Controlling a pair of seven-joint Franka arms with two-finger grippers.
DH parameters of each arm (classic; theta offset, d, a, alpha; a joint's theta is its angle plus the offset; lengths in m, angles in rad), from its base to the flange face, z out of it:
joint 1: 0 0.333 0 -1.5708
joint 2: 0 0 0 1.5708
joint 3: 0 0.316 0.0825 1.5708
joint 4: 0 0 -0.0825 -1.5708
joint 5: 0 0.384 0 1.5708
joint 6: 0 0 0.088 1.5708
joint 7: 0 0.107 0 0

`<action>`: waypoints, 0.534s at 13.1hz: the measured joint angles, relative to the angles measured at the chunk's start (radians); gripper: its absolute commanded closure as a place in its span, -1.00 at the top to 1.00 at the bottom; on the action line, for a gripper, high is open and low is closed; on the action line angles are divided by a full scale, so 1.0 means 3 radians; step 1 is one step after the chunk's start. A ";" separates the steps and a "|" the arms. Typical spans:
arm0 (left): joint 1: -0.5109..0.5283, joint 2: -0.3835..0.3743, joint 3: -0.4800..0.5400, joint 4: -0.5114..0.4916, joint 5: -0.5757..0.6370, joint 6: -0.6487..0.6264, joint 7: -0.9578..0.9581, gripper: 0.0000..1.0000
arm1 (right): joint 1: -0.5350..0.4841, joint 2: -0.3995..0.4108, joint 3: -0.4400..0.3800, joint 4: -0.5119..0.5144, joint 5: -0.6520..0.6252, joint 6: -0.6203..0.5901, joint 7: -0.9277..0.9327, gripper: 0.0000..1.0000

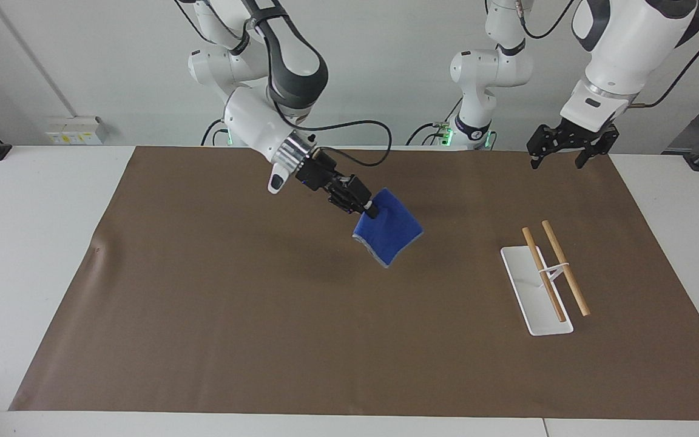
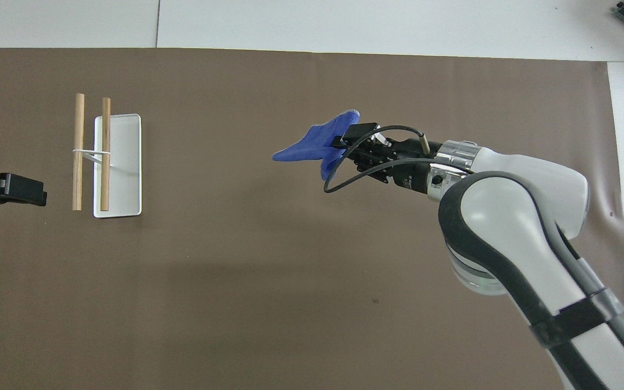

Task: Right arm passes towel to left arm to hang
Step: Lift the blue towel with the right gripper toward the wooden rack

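My right gripper [image 1: 371, 211] is shut on one corner of the bright-blue towel [image 1: 388, 235] and holds it in the air over the middle of the brown mat. The towel hangs down from the fingers; it also shows in the overhead view [image 2: 312, 145] beside the right gripper [image 2: 344, 143]. My left gripper [image 1: 564, 147] hangs high over the mat's edge at the left arm's end, apart from the towel; only its tip [image 2: 19, 189] shows in the overhead view.
A white tray [image 1: 535, 290] with two wooden rods [image 1: 563, 267] raised over it stands on the brown mat [image 1: 301, 340] toward the left arm's end; it shows in the overhead view [image 2: 122, 162] too. A black cable loops from the right wrist.
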 measured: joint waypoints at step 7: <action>-0.0023 -0.0068 -0.0110 -0.0311 -0.0318 0.0629 -0.1614 1.00 | 0.0274 0.0117 0.0004 0.0298 0.0481 0.0155 0.0633 -1.00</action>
